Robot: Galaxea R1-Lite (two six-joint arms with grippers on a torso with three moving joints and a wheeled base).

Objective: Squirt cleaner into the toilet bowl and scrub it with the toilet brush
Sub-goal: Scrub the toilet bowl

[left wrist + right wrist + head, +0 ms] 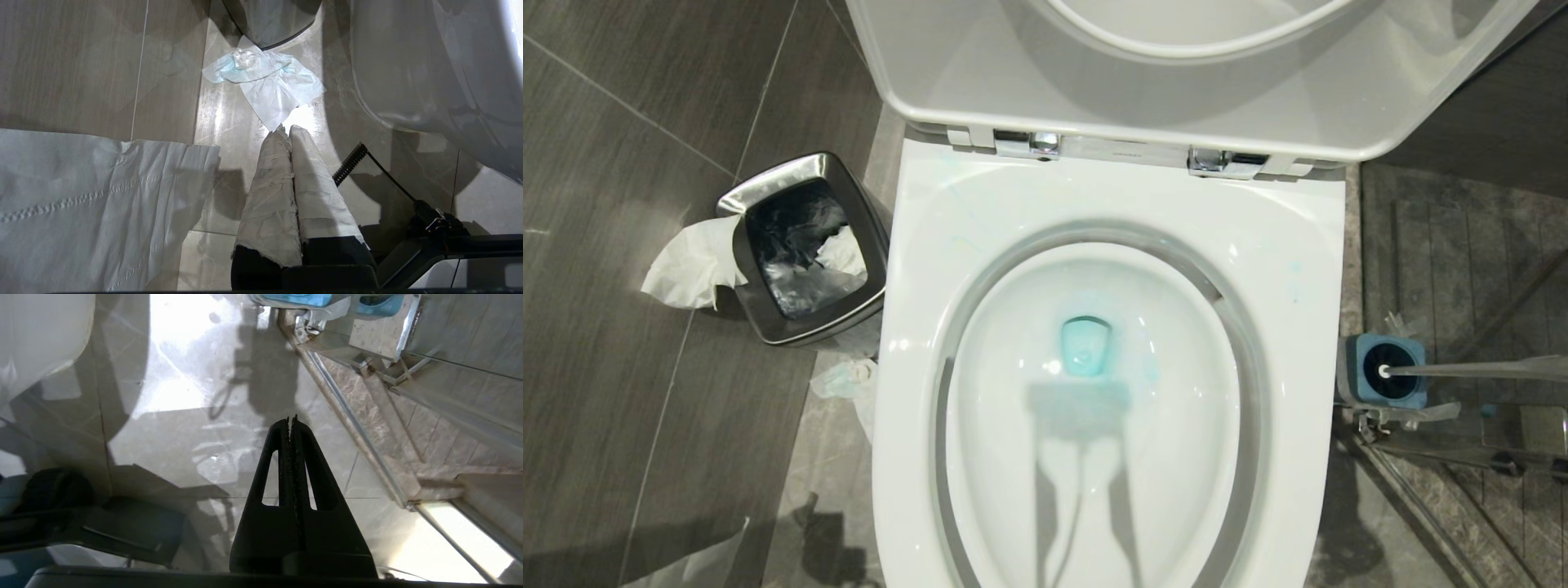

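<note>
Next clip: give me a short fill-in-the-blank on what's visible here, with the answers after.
1. The water in the toilet bowl is tinted ____ by cleaner.
2. The toilet brush stands in its ____-topped holder.
3. The right gripper is shut and holds ____.
4. The left gripper has fingers wrapped in white ____.

Answers: blue; blue; nothing; paper
</note>
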